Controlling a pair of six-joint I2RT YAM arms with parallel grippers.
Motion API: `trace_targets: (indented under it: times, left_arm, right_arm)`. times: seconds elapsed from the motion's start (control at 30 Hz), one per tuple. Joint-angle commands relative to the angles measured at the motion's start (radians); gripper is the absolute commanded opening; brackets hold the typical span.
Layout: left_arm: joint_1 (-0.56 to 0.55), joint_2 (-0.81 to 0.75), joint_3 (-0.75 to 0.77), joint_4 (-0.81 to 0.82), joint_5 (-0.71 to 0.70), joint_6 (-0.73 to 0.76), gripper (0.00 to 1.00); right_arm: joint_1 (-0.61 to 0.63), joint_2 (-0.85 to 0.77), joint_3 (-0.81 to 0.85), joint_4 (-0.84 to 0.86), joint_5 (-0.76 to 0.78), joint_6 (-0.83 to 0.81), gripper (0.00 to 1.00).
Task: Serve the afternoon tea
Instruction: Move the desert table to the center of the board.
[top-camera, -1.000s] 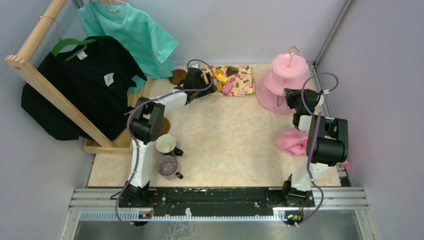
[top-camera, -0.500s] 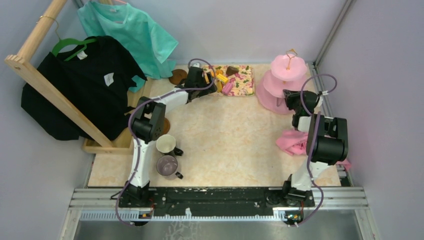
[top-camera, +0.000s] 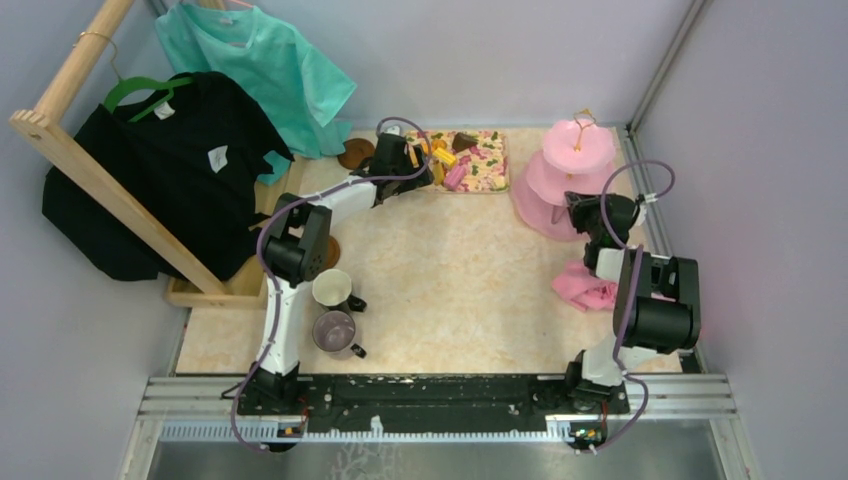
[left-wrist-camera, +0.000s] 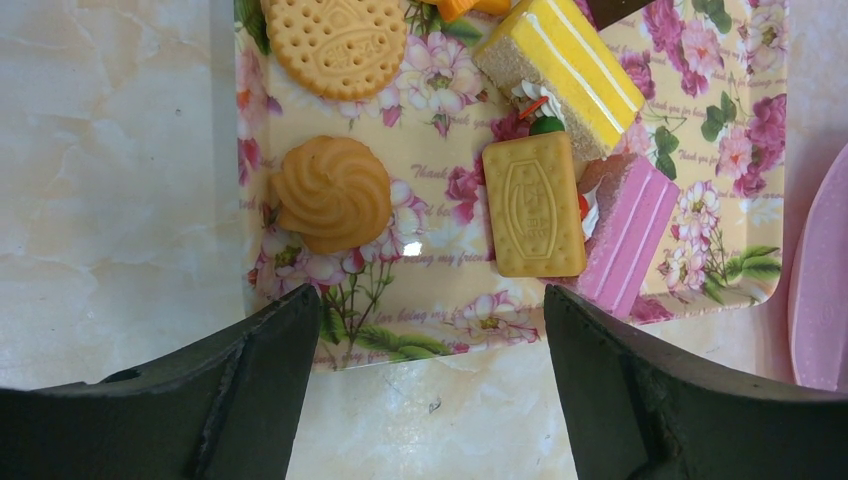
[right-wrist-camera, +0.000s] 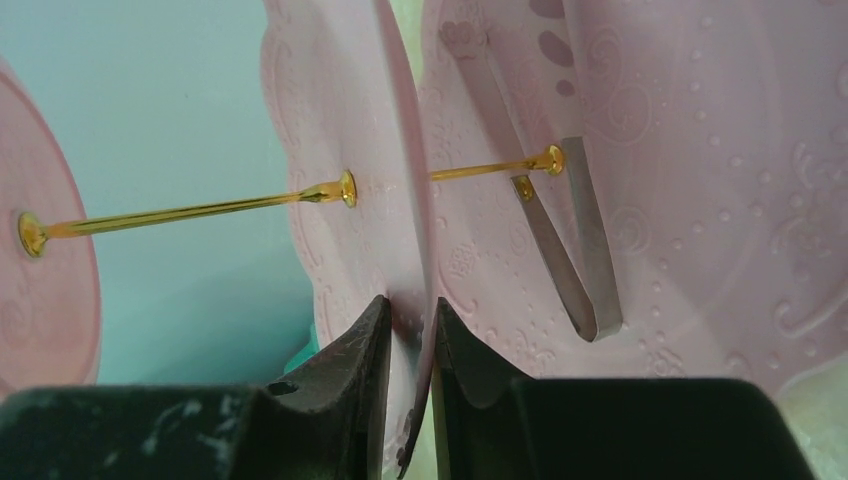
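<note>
The pink three-tier cake stand (top-camera: 568, 165) with its gold loop stands at the back right, tilted. My right gripper (top-camera: 583, 212) is shut on the rim of one of its tiers (right-wrist-camera: 400, 250); the gold rod (right-wrist-camera: 190, 212) runs between the tiers. My left gripper (top-camera: 415, 165) is open and empty, its jaws wide apart over the near edge of the floral mat (left-wrist-camera: 440, 295). On the mat lie a swirl cookie (left-wrist-camera: 332, 192), a round biscuit (left-wrist-camera: 335, 40), a rectangular biscuit (left-wrist-camera: 534, 205), a yellow cake slice (left-wrist-camera: 560, 60) and a pink slice (left-wrist-camera: 630, 235). A white mug (top-camera: 332, 288) and a grey-purple mug (top-camera: 335, 330) stand near left.
A brown saucer (top-camera: 355, 154) lies at the back, another (top-camera: 328, 250) partly under my left arm. A pink cloth (top-camera: 585, 285) lies beside my right arm. A wooden clothes rack (top-camera: 120, 190) with shirts fills the left. Metal tongs (right-wrist-camera: 570, 250) rest on a tier.
My right gripper has drawn back toward the near side with the stand's rim in it, and the stand has shifted and tilted with it. The left arm has not moved.
</note>
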Motion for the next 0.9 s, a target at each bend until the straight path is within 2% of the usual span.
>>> trace_targets:
  times: [0.0, 0.57, 0.87]
  left_arm:
    - [-0.002, 0.008, 0.009, -0.012, 0.001, 0.019, 0.87]
    - [-0.018, -0.016, 0.0, -0.01, -0.009, 0.05, 0.88]
    - [-0.033, -0.091, -0.08, 0.032, -0.034, 0.043, 0.89]
  right_arm:
    - [0.017, -0.093, -0.031, 0.024, 0.006, -0.03, 0.19]
    - [0.079, -0.394, -0.198, -0.102, -0.028, -0.072, 0.19]
    - [0.138, -0.49, -0.271, -0.138, -0.054, -0.083, 0.17]
